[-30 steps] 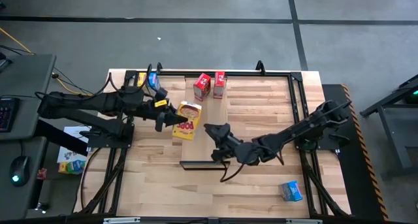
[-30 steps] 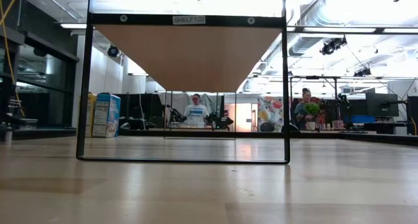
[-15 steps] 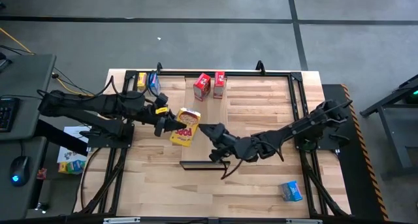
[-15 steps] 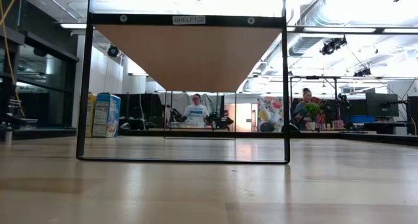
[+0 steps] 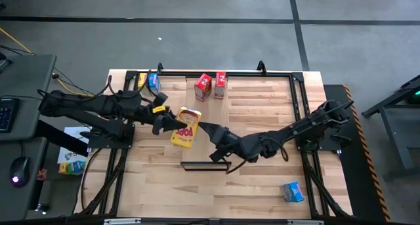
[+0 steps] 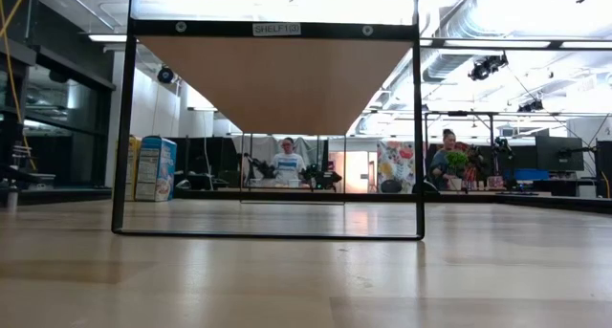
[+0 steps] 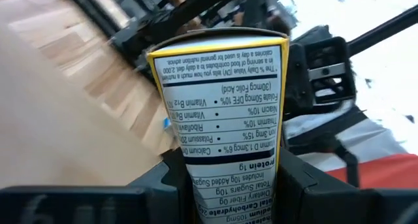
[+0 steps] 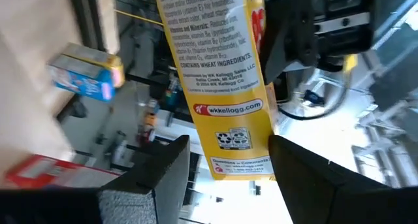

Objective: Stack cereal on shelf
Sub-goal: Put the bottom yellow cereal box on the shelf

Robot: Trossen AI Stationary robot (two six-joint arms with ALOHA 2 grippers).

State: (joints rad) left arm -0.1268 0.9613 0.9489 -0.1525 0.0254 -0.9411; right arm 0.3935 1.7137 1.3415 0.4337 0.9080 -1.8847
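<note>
Cereal in a yellow box (image 5: 187, 127) sits in mid-air over the shelf (image 5: 209, 113), tilted, caught between the two arms above the middle of the desk (image 5: 262, 185). The left tool (image 5: 172, 122) has it pinched by one long side; its wrist view shows the nutrition panel of the box (image 7: 225, 113) rising straight out from between the two dark fingers (image 7: 162, 185). The right tool (image 5: 205, 130) is up against the other side of the same box, its fingers (image 8: 153, 178) spread wide with the box's lower end (image 8: 222, 87) between them and a gap on the left side only, so it isn't gripping.

Two red boxes (image 5: 210, 86) stand side by side at the far end of the shelf. A blue box (image 5: 153, 82) and a second yellow one (image 5: 142, 81) stand together at the far left corner of the desk, behind the left arm. Another blue box (image 5: 293, 191) lies on its side near the front right corner, well away from everything else.

From desk level the shelf's black frame (image 6: 124, 127) stands upright with the board's underside (image 6: 277, 79) overhead. Two people (image 6: 285, 163) are far off in the room behind.
</note>
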